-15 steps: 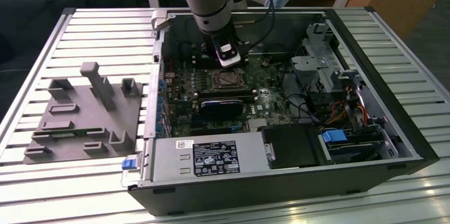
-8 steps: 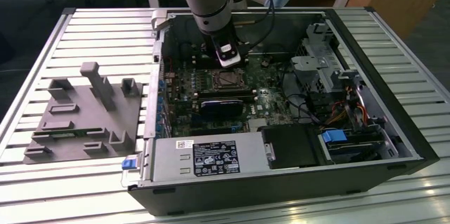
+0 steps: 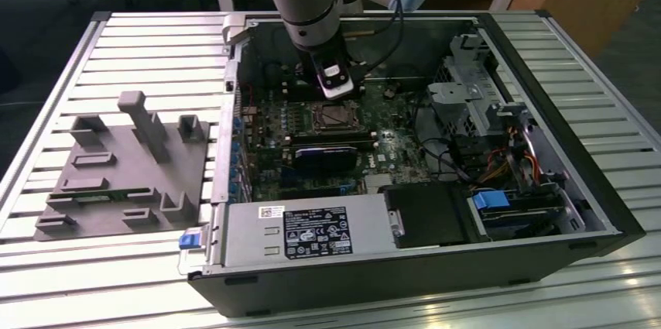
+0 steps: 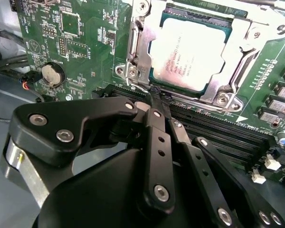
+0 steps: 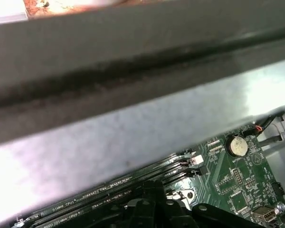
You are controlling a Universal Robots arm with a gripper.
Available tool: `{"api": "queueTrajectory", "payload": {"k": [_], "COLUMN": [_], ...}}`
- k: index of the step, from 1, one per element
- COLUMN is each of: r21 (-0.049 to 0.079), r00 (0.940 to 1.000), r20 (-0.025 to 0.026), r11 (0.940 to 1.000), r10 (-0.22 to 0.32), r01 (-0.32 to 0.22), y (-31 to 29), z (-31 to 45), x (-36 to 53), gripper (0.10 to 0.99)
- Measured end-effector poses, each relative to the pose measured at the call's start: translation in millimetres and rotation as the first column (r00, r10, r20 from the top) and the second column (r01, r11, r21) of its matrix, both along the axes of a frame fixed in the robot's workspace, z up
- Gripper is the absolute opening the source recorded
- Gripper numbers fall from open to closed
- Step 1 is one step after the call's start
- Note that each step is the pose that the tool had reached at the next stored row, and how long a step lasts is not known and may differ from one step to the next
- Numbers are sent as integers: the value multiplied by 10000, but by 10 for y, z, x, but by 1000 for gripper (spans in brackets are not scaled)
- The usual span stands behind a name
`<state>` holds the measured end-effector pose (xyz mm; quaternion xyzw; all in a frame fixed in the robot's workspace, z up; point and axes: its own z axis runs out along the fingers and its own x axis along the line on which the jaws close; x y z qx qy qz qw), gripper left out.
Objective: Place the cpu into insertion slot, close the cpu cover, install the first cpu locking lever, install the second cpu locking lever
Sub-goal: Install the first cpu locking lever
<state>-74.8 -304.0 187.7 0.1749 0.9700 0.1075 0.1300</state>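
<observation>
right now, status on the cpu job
gripper shut, tips at the cpu cover corner. cpu seated, cover down over it. memory slots close beside the tips.

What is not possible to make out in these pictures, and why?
- Second wrist view: the claw covers part of the memory slots; what lies beneath is hidden.
- First wrist view: a blurred grey panel hides everything beyond the memory slots.
- Exterior view: the cpu is too small to tell from its cover.
</observation>
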Motion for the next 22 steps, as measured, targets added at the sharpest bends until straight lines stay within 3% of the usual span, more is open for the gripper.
{"api": "queueTrajectory", "payload": {"k": [12,18,22], "r21": [-63,-579,-653], "r00": [10000,10000,10000], "r20": [-1,-2,-1], "r11": [10000,9983,9979], "r10": [-1,0,1], "r01": [1,0,-1], "y": [0,-1,-1], "z": [108,143,147], "x": [-1,-1,-1], "gripper": [102,102,102]}}
